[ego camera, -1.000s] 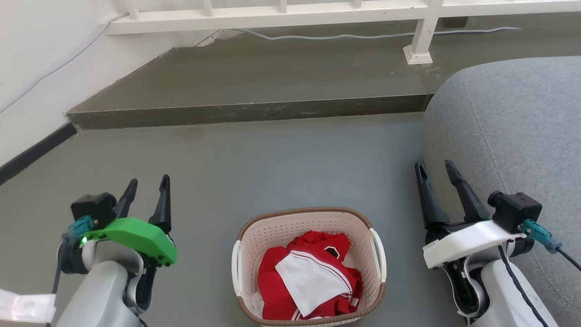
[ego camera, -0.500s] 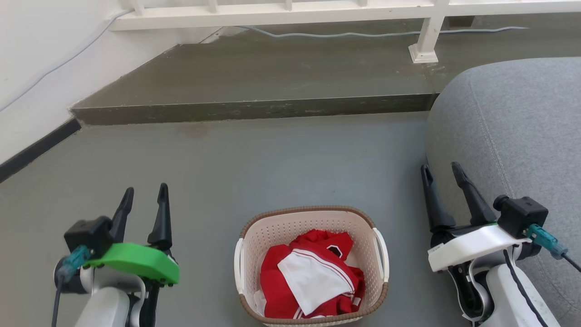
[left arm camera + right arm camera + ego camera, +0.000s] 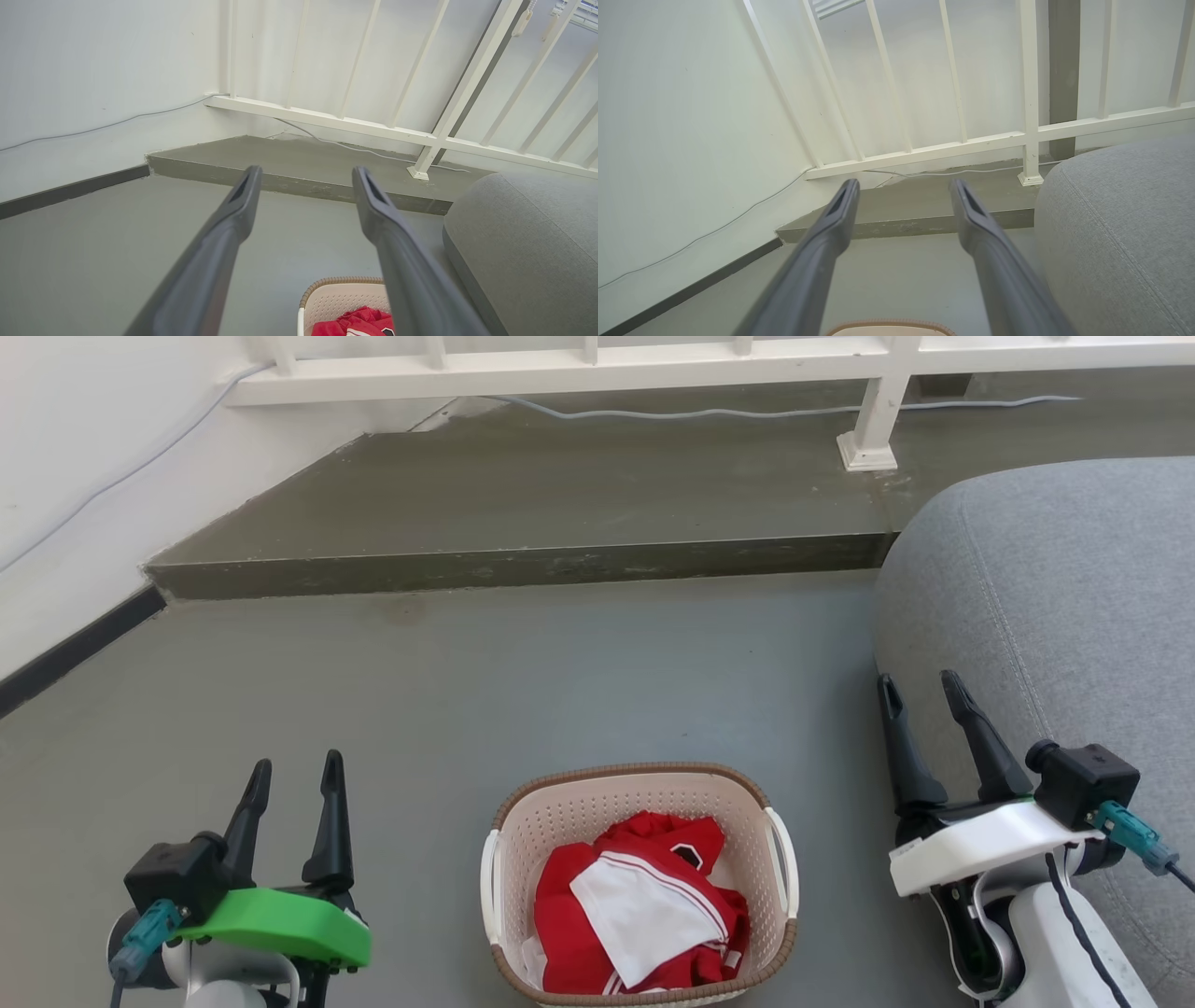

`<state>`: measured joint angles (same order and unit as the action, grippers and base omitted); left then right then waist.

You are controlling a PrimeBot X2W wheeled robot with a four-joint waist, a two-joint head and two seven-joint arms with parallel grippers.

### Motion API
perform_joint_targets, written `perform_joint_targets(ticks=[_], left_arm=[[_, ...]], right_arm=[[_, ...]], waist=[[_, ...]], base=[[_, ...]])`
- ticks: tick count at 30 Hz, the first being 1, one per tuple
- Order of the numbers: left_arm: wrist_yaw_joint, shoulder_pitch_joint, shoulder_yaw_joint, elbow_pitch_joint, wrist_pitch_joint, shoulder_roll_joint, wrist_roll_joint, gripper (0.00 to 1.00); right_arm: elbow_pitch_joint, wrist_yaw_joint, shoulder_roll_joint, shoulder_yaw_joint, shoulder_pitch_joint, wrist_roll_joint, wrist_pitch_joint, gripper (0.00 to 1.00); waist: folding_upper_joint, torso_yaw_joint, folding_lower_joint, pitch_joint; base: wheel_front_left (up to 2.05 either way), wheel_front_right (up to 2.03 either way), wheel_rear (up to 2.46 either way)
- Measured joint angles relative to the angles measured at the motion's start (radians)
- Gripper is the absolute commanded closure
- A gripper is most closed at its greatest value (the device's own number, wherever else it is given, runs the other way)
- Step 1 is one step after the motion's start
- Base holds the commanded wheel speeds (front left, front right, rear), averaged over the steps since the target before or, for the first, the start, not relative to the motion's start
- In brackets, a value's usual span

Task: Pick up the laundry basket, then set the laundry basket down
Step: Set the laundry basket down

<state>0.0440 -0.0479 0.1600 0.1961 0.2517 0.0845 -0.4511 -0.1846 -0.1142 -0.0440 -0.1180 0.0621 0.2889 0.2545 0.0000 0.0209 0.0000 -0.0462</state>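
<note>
Head looks down; both wrists face railing (image 3: pixel 924 149).

One laundry basket (image 3: pixel 579 812), one grey sofa (image 3: pixel 1046 597), one white railing (image 3: pixel 579 369).
</note>
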Motion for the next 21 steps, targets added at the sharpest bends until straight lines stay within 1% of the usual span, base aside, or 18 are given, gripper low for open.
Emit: perform_joint_targets(ticks=[6,10,21], left_arm=[[0.005,0.029,-0.025,-0.028,0.0,-0.005,0.04,0.0],[0.01,0.034,-0.031,-0.048,0.0,-0.009,0.054,0.0],[0.026,0.057,-0.062,-0.076,0.0,-0.018,0.095,0.0]], right_arm=[[-0.001,0.0,0.0,0.0,-0.011,-0.011,0.0,0.0],[-0.003,0.0,0.0,-0.001,-0.011,-0.037,0.0,0.0],[-0.004,0.0,0.0,-0.001,-0.011,-0.043,0.0,0.0]], waist=[[0.0,-0.001,0.0,0.004],[0.0,-0.001,0.0,0.005],[0.0,0.0,0.0,-0.001]], base=[[0.0,0.0,0.0],[0.0,0.0,0.0],[0.0,0.0,0.0]])
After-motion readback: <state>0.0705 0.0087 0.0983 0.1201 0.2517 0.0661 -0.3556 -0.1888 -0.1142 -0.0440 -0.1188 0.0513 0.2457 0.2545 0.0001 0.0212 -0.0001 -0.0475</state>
